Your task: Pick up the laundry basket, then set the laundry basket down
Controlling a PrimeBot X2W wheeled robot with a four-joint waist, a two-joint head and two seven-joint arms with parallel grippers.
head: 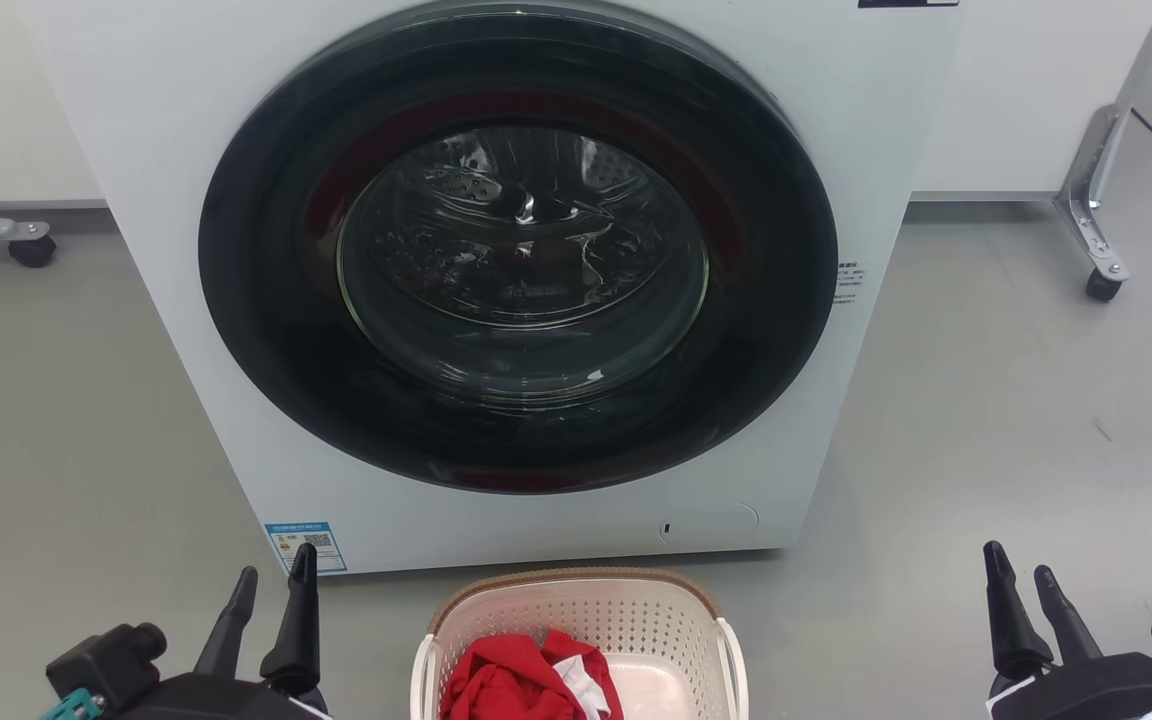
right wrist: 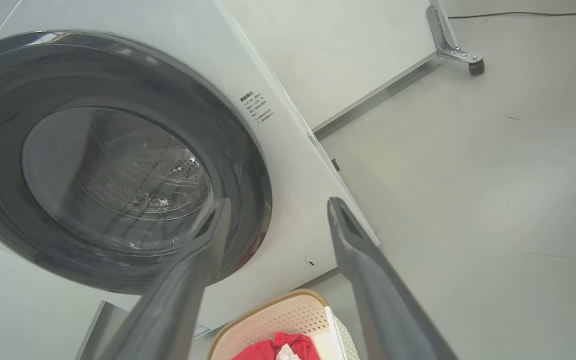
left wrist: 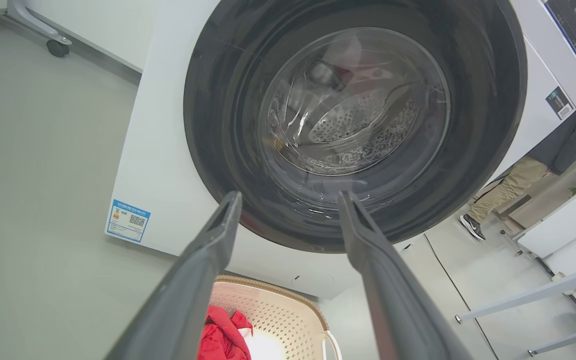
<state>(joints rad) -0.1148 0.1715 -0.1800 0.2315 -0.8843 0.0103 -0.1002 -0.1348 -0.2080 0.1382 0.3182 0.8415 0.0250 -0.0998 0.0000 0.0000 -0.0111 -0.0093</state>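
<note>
Flanking the laundry basket (head: 586, 612) on the floor (head: 986, 400) before the washing machine (head: 521, 250), left end effector (head: 276, 565) and right end effector (head: 1018, 562) hang spread and empty, apparently staged for a two-sided lift.

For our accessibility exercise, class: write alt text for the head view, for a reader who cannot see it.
The cream laundry basket, holding red clothing, sits on the floor before a white front-loading washing machine with a dark door. The left gripper and right gripper hang open on either side, touching nothing.
</note>
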